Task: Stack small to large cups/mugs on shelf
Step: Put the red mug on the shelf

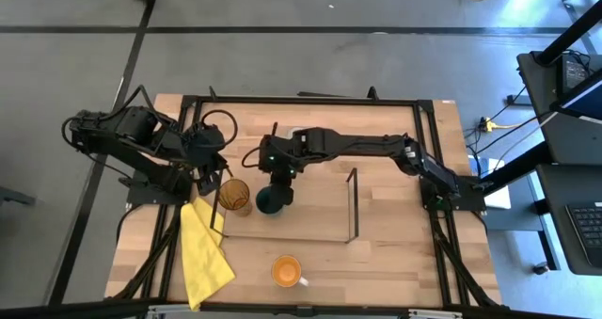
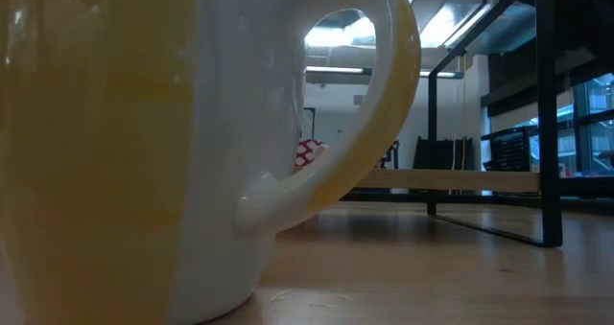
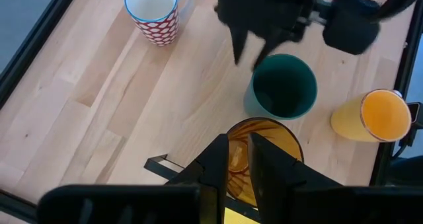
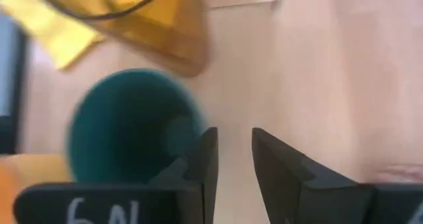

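Nearest the low camera, the orange mug (image 1: 286, 271) stands off the shelf (image 1: 310, 220). On the shelf's left end the tumbler (image 1: 234, 198) and green cup (image 1: 274, 199) stand upright, just beside each other. Left gripper (image 3: 240, 159) hovers above the tumbler's rim. Right gripper (image 4: 230, 159), part open and empty, hovers just beside the green cup. Farthest, the white mug (image 3: 153, 12). Four vessels, two arms.

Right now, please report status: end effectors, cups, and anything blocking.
Left end effector over amber tumbler, empty. Right end effector open beside dark green cup. Both cups on shelf. Orange mug off shelf. Nothing blocking.
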